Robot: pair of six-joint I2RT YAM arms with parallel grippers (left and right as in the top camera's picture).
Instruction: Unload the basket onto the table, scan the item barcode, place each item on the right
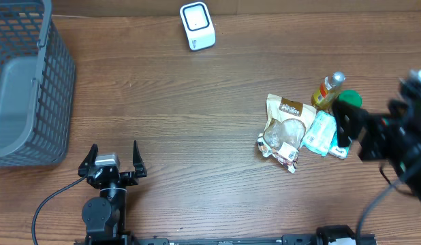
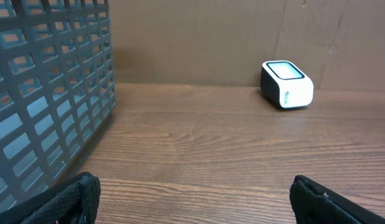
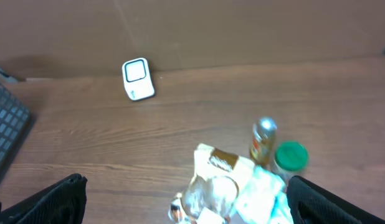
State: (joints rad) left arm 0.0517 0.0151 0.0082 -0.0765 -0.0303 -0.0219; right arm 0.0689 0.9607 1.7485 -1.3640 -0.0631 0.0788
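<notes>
A white barcode scanner point(image 1: 197, 26) point(image 2: 287, 84) point(image 3: 137, 79) stands at the table's far edge. The items lie in a pile at the right: a clear-and-tan snack bag point(image 1: 285, 129) point(image 3: 217, 180), a light blue packet point(image 1: 321, 133) point(image 3: 261, 196), a small bottle point(image 1: 328, 92) point(image 3: 263, 140) and a green-lidded jar point(image 1: 348, 101) point(image 3: 290, 155). My right gripper point(image 1: 351, 131) point(image 3: 186, 205) hovers open above the pile, holding nothing. Near the front left, my left gripper point(image 1: 115, 151) point(image 2: 194, 199) stands open and empty over bare wood, facing the scanner.
A grey mesh basket point(image 1: 26, 82) point(image 2: 49, 93) point(image 3: 5, 124) fills the back left corner, just left of the left gripper. A brown wall closes off the far side behind the scanner.
</notes>
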